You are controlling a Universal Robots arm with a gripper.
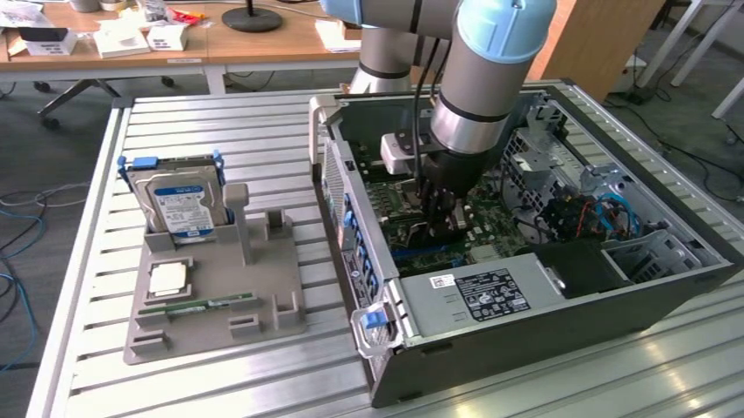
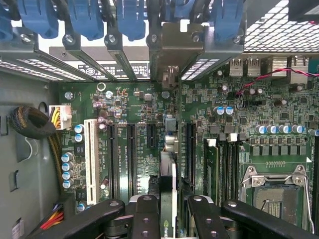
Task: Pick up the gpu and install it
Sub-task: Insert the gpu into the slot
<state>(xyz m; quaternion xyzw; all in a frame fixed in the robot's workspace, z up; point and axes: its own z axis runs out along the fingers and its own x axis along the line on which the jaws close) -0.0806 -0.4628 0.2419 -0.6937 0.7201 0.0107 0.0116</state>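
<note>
Slatted metal table carries an open PC case lying on its side toward the table's far-right part, and a grey parts tray near the left edge with a blue-label hard drive standing in it and a green memory stick lying flat. Arm is reaching down into the case over the motherboard. Tool is clenched on the gpu, held on edge between the fingers, metal bracket end toward the rear slot openings. Card sits right above the expansion slots, roughly lined up with one; can't tell if the edge connector has entered. Judgement: pick done, install underway, seating not confirmed.
</note>
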